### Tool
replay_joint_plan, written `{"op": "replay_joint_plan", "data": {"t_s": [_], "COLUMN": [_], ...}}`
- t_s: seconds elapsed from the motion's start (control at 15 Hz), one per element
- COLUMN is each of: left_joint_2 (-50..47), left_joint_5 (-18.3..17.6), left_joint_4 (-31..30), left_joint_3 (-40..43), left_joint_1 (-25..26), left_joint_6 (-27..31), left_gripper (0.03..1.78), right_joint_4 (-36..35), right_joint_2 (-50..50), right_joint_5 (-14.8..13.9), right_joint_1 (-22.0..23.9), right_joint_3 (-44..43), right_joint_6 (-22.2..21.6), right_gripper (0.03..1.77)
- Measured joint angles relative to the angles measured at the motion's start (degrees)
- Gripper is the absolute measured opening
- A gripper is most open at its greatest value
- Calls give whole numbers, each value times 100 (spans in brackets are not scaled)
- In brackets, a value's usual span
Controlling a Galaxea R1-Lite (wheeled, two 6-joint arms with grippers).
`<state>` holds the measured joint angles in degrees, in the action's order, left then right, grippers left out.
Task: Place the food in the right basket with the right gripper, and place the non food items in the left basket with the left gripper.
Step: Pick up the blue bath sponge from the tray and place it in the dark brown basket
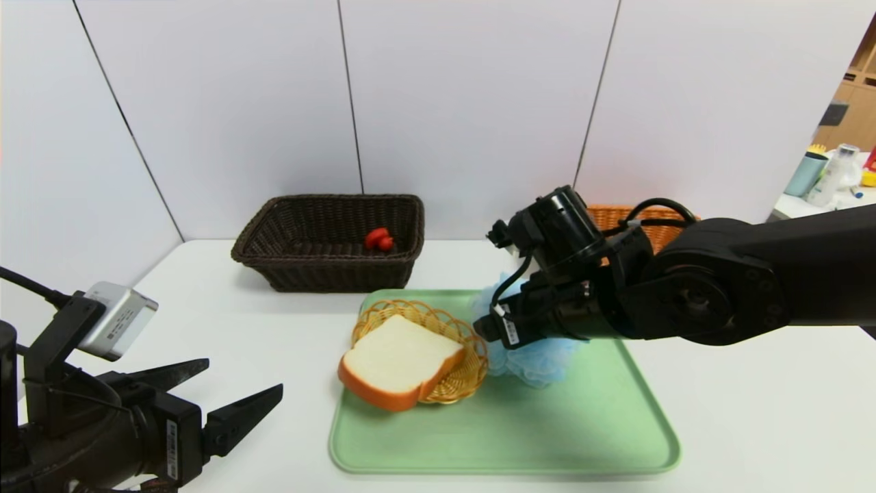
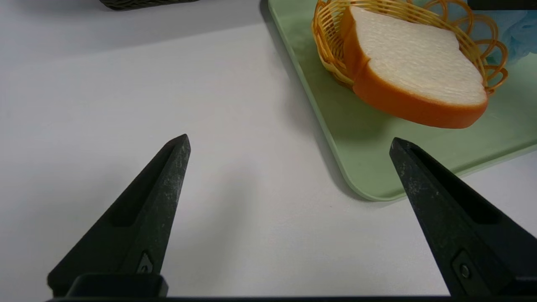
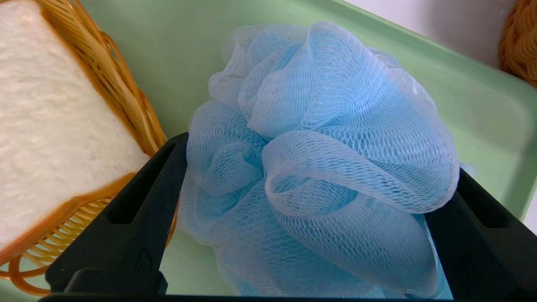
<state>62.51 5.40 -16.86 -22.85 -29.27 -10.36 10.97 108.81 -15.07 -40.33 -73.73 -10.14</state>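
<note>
Both jaws of the right gripper [image 3: 310,167], angled downward, stand apart around the blue mesh sponge [image 3: 319,167].

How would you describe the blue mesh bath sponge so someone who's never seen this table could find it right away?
Start at the pale green plastic tray in the middle of the white table. On its far right part, beside the small yellow woven basket holding the bread slice, sits the light blue mesh bath sponge, between the right gripper's open fingers. It alone is soft, ruffled and blue.
</note>
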Motion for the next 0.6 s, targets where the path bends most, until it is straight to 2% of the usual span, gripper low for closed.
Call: {"op": "replay_joint_plan", "data": {"t_s": [0.07, 0.27, 0.53, 0.6], "left_joint_2": [0, 0, 0, 0], "left_joint_5": [0, 0, -2, 0], "left_joint_4": [0, 0, 2, 2], "left_joint_3": [0, -2, -9, -9], "left_joint_1": [0, 0, 0, 0], "left_joint_6": [0, -2, -5, 0], "left_gripper": [169, 169, 169, 169], "right_joint_4": [-32, -52, -56, -56], "right_joint_2": [9, 11, 0, -7], "right_joint_5": [-4, -12, -20, -23], "right_joint_1": [0, 0, 0, 0], "right_joint_3": [16, 22, 16, 16], "right_joint_6": [9, 20, 30, 34], "right_gripper": [163, 115, 75, 38]}}
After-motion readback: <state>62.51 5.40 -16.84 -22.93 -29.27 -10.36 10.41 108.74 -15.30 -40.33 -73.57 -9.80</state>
